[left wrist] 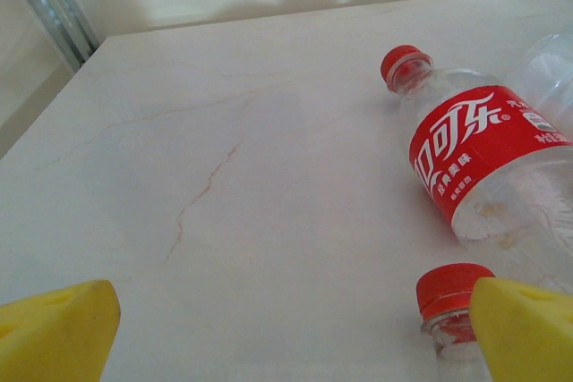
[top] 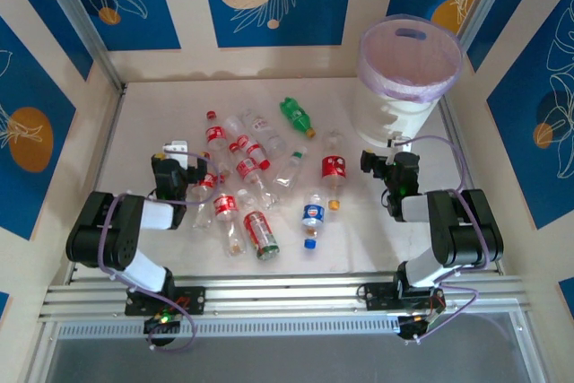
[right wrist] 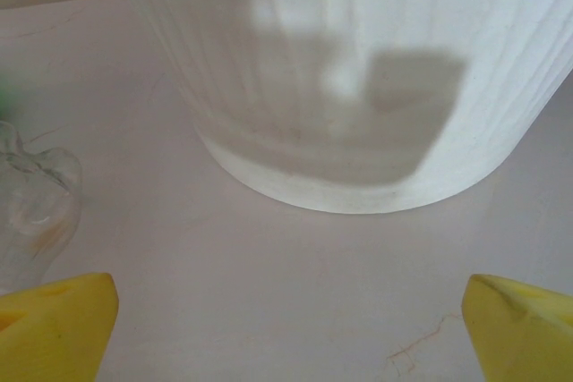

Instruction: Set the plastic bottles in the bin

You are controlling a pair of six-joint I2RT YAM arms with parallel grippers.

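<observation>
Wide open and empty, the left gripper sits at centre left of the overhead view. It points up the frame at the left edge of a scatter of small clear plastic bottles. Its yellow fingertips occupy the two bottom corners of the left wrist view, with bare pale marble-patterned table between them. Just beside the lower-right fingertip is the red cap of one clear bottle; whether they touch I cannot tell. Above it, at the right of that frame, a red-labelled bottle lies on its side, its red cap toward the upper left.

The right gripper, equally wide and holding nothing, is at centre right of the overhead view. It faces the tall white round plastic bin with a translucent purplish rim, which stands in the upper right. In the right wrist view its yellow fingertips sit in the bottom corners. The bin's ribbed white wall rises across the top, near but apart, and a crumpled clear bottle shows at the left edge.

The bottles lie on the table in the middle of the overhead frame, left of the bin. Most are red-labelled, with a green bottle at the top of the group and a blue-labelled bottle at its lower right.
</observation>
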